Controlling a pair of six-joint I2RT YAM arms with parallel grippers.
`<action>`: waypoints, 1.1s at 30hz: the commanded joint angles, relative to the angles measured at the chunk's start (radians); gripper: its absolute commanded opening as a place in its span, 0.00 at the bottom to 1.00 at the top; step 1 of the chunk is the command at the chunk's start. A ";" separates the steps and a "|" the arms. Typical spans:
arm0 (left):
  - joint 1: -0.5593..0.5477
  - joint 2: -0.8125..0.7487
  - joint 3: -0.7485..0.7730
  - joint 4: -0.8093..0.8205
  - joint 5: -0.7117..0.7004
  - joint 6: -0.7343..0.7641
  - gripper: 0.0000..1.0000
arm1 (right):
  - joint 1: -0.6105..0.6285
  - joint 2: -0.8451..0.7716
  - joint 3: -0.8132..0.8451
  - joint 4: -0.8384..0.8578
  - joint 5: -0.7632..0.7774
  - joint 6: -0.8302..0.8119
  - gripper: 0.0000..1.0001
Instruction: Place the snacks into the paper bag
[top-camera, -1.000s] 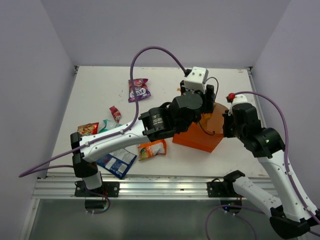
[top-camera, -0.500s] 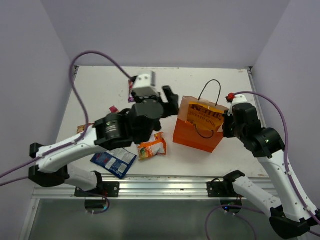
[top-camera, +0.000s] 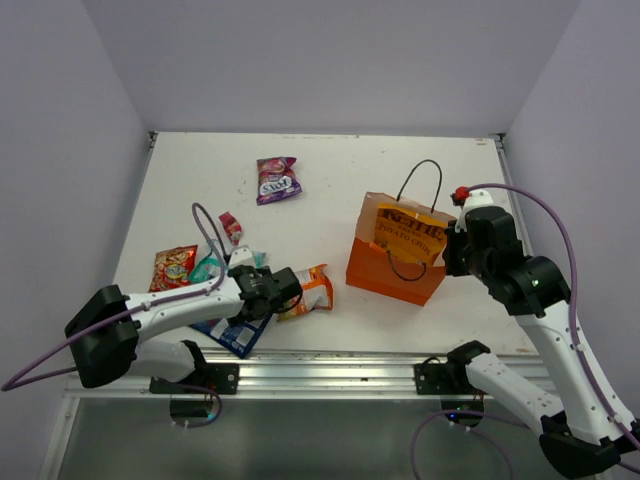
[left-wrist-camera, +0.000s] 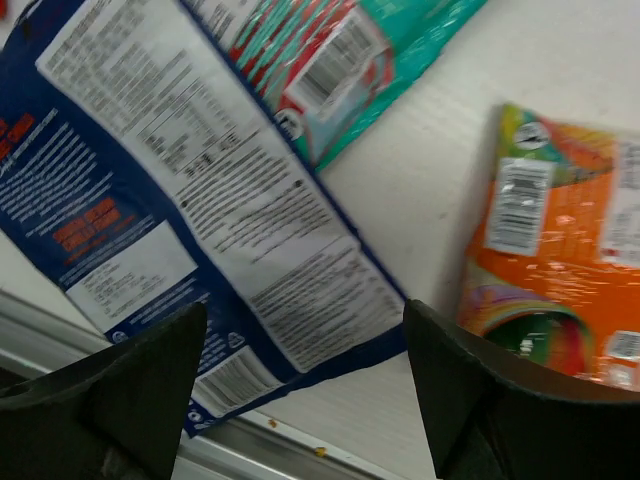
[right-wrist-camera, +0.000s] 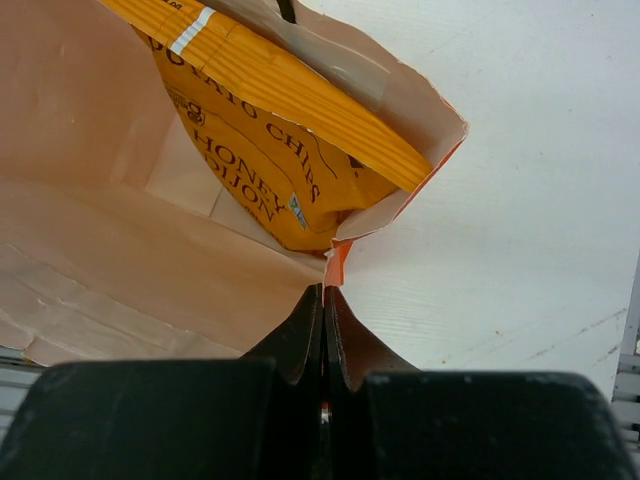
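The orange paper bag (top-camera: 392, 272) stands upright at the centre right. An orange-yellow chips packet (top-camera: 408, 231) stands in it, partly above the rim; it also shows in the right wrist view (right-wrist-camera: 270, 140). My right gripper (top-camera: 448, 256) is shut on the bag's right rim (right-wrist-camera: 335, 262). My left gripper (top-camera: 275, 298) is open and empty, low over the table near the front edge (left-wrist-camera: 305, 400). Under it lie the dark blue packet (left-wrist-camera: 200, 230), the teal-green packet (left-wrist-camera: 340, 60) and the orange-green packet (left-wrist-camera: 560, 280).
A red-orange packet (top-camera: 173, 265), a small red packet (top-camera: 231, 227) and a purple-pink packet (top-camera: 277, 180) lie on the left half of the table. The metal rail (top-camera: 330, 370) runs along the front edge. Purple walls enclose the table.
My left arm has swung away from above the bag, to the left and down to the packets near the front edge. The orange-yellow packet stays in the bag. The right gripper has not moved.
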 joint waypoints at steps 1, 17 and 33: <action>-0.003 -0.068 -0.108 0.057 0.077 -0.137 0.83 | 0.004 0.000 0.004 0.019 -0.036 -0.018 0.00; -0.002 -0.036 -0.254 0.214 0.062 -0.099 0.00 | 0.002 -0.008 0.003 0.023 -0.059 -0.022 0.00; -0.267 0.206 0.992 0.579 -0.151 0.909 0.00 | 0.004 -0.015 0.006 0.013 -0.042 -0.016 0.00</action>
